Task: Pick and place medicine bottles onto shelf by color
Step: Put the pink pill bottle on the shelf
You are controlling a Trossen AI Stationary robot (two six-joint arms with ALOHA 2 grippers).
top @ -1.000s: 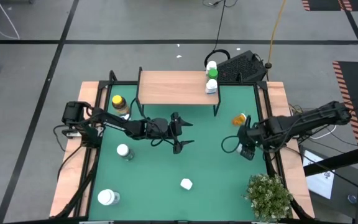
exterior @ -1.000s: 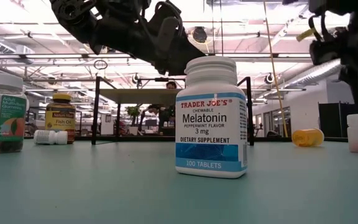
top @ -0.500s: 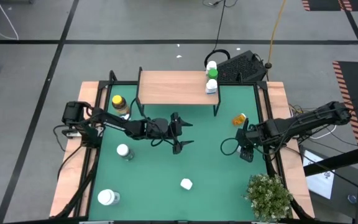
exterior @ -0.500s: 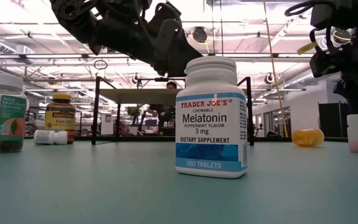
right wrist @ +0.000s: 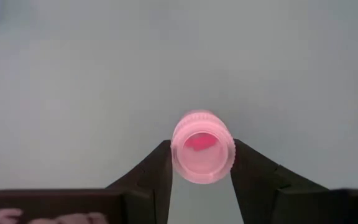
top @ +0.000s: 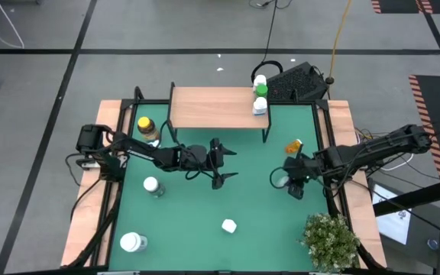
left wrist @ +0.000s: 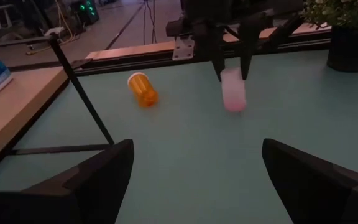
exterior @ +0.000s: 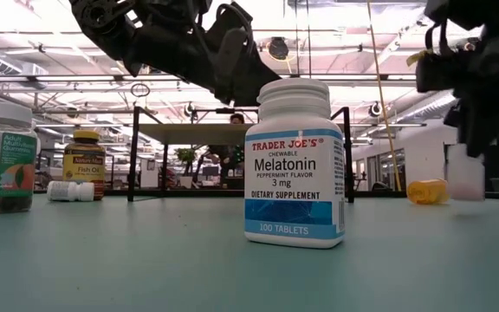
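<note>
Green table (top: 250, 206) bears bottles (top: 228, 226); shelf (top: 208, 107) too.

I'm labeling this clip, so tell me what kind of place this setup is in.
Probably a robotics lab in an open industrial hall. The green table stands on a bare concrete floor with taped lines, cables run across it, and the low view shows exposed ceiling ducts and strip lights behind the shelf.
</note>
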